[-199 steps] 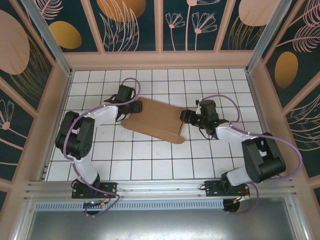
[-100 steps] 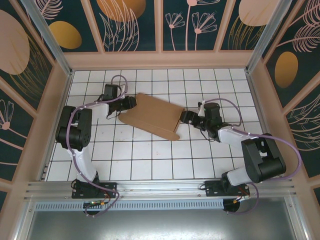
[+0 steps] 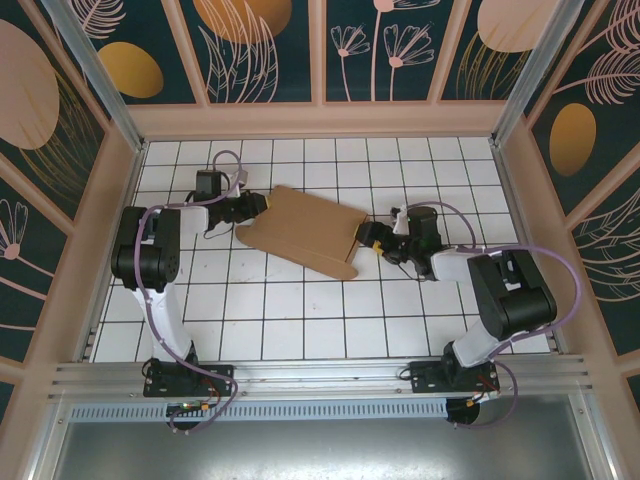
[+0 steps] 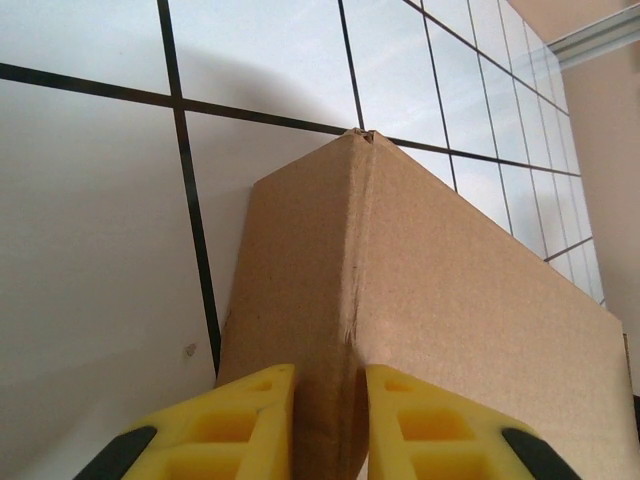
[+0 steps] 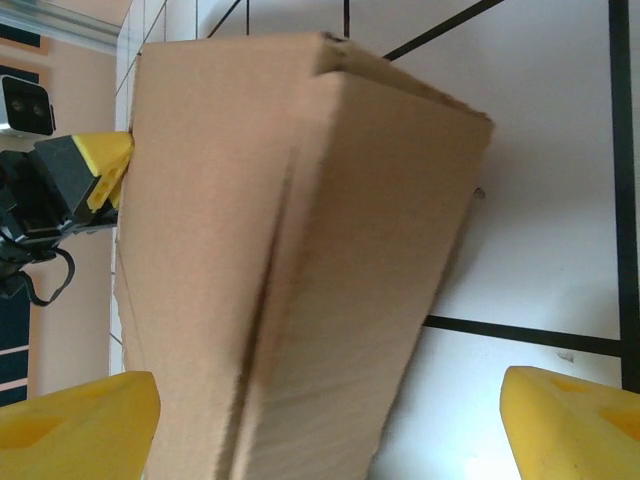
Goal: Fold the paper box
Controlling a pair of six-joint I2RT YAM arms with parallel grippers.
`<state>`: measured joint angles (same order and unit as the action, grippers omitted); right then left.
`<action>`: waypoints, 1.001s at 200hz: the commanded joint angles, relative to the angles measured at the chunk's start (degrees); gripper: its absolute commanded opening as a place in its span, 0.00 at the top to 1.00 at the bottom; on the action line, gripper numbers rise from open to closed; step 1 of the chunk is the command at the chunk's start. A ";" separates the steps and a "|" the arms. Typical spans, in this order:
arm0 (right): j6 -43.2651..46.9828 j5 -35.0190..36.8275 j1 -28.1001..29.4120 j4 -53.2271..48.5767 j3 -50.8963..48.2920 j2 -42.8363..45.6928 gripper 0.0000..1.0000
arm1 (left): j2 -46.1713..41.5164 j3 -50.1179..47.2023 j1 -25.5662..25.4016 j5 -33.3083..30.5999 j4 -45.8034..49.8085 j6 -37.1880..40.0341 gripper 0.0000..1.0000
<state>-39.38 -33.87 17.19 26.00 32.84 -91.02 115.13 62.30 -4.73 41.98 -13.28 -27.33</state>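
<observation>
Left wrist | left hand [image 4: 329,420] pinches creased brown cardboard paper box [image 4: 450,300] | right hand [image 5: 325,425] wide

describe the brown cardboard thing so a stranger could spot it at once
Near the middle of the white gridded table lies a plain brown folded cardboard box. It is low, creased, and pinched at its left edge by the yellow-fingered left tool.

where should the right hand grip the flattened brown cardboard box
Probably the thin right end edge, coming in level from the right: on the flattened brown cardboard box that edge sits between the fingers of the open right hand, and the left hand pinches the opposite end.
</observation>
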 commanded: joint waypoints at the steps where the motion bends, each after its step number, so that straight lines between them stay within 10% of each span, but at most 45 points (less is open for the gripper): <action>1: -0.11 0.92 -0.06 1.25 1.97 -1.06 0.10 | 4.96 -2.47 1.37 -2.96 8.71 -0.33 0.80; 142: -20.58 -10.74 6.19 33.04 4.68 -15.40 0.19 | 5.60 -2.66 1.93 -0.25 6.17 -2.62 0.84; 200: -14.62 -1.86 6.14 22.34 3.55 -10.65 0.40 | -2.87 -2.80 1.92 -3.29 4.42 -6.66 0.80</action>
<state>-56.03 -40.32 23.00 50.28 37.45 -105.06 115.48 61.69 -2.98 44.91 -15.27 -31.46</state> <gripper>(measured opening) 0.615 0.193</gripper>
